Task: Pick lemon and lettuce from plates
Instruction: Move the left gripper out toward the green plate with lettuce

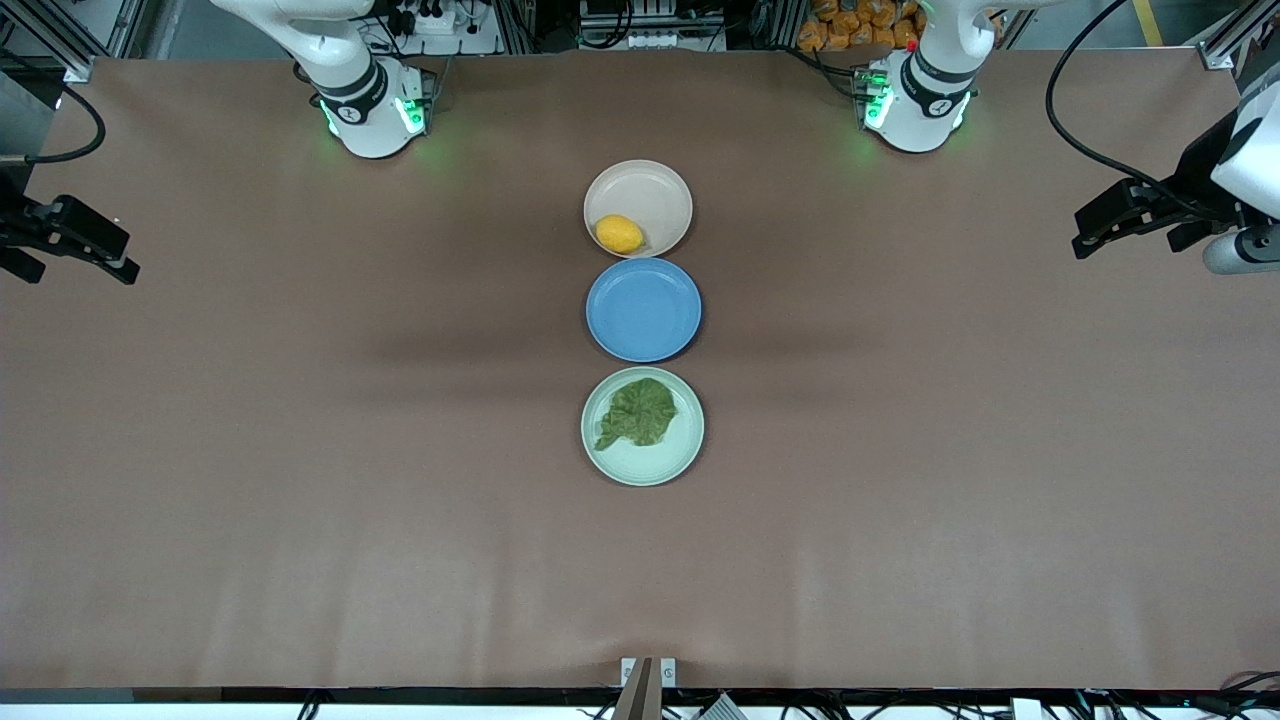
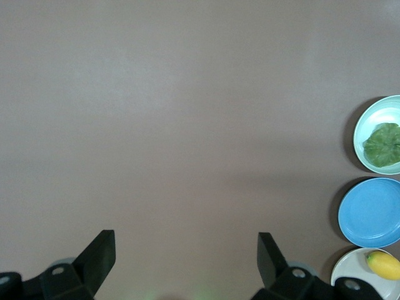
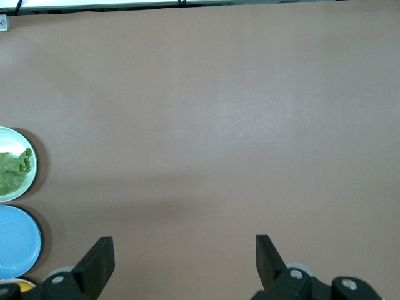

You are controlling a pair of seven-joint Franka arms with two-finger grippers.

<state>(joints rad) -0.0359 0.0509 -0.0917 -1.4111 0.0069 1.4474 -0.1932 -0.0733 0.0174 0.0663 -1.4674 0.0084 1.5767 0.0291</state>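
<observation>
The lemon (image 1: 619,234) lies on the beige plate (image 1: 650,190), the plate nearest the robots' bases. The lettuce (image 1: 637,412) lies on the mint green plate (image 1: 640,465), nearest the front camera. My left gripper (image 1: 1085,232) hangs open and empty over bare table at the left arm's end. My right gripper (image 1: 125,258) hangs open and empty over the right arm's end. The left wrist view shows its open gripper (image 2: 185,250), the lettuce (image 2: 382,144) and the lemon (image 2: 384,265). The right wrist view shows its open gripper (image 3: 184,253) and the lettuce (image 3: 12,170).
An empty blue plate (image 1: 643,308) sits between the two task plates, in one line down the middle of the brown table (image 1: 300,450). Both arm bases stand along the table's edge near the beige plate.
</observation>
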